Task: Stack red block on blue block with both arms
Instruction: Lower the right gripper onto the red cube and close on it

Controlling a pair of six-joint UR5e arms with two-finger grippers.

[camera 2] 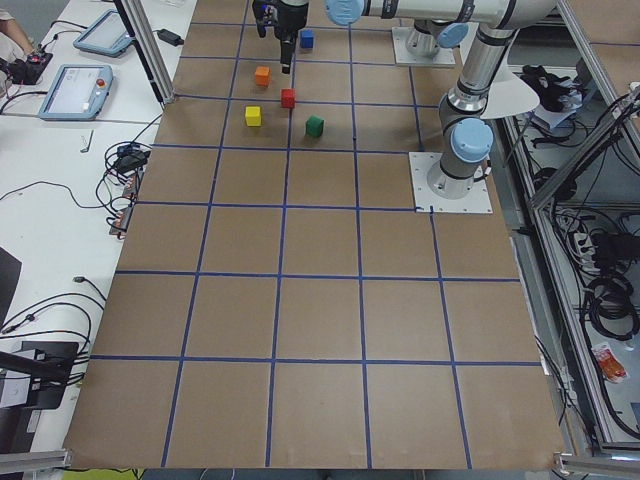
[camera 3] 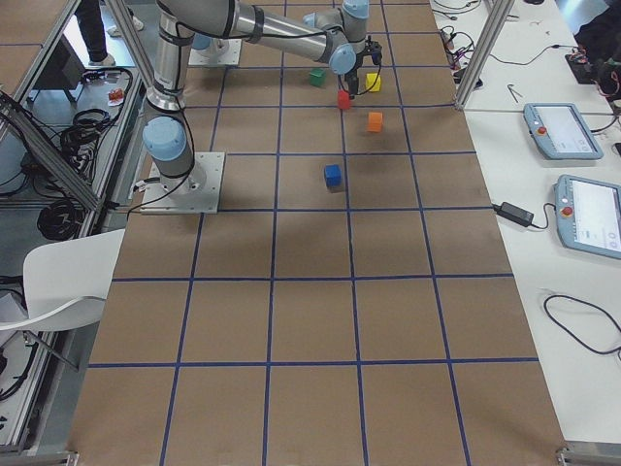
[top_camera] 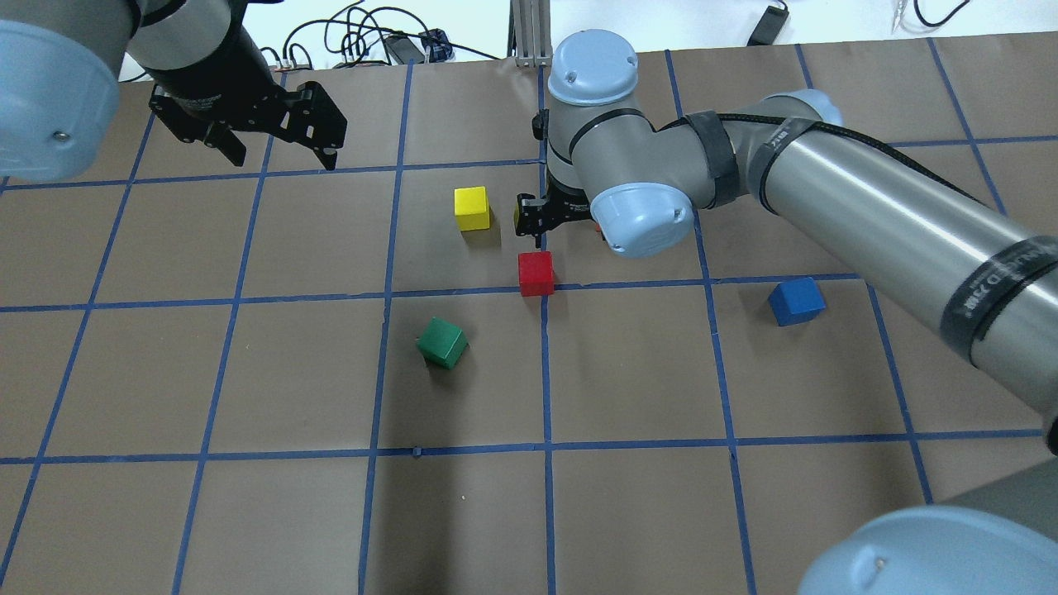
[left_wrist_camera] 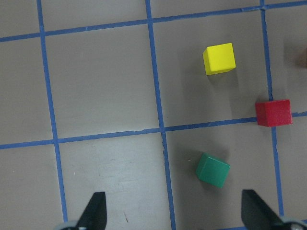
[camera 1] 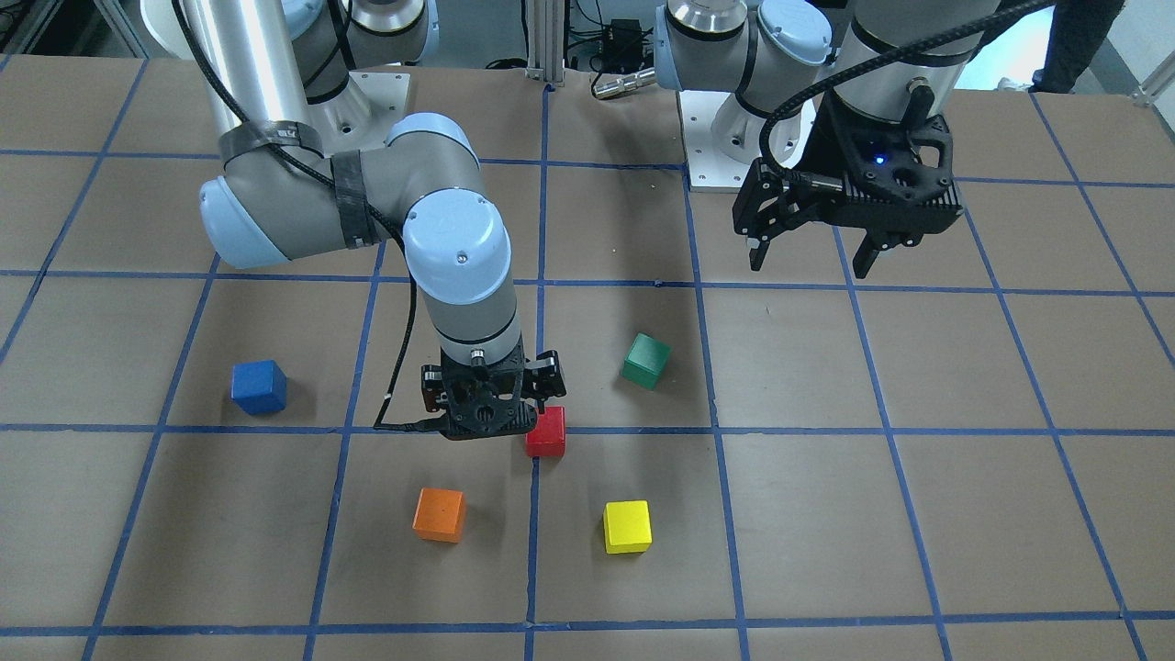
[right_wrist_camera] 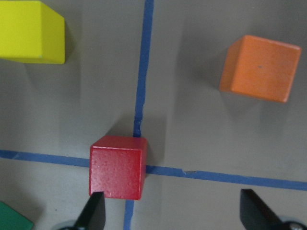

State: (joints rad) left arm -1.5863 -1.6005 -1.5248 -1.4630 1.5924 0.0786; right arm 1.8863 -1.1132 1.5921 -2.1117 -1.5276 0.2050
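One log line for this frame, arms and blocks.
right gripper: open, above red block, no grasp | left gripper: open, raised aside | blue block: apart, nothing stacked

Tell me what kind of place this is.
Most likely a robotics lab workcell. A left arm and a right arm are mounted on a table gridded with blue tape. Teach pendants lie on a side bench, and cables coil beside the table.
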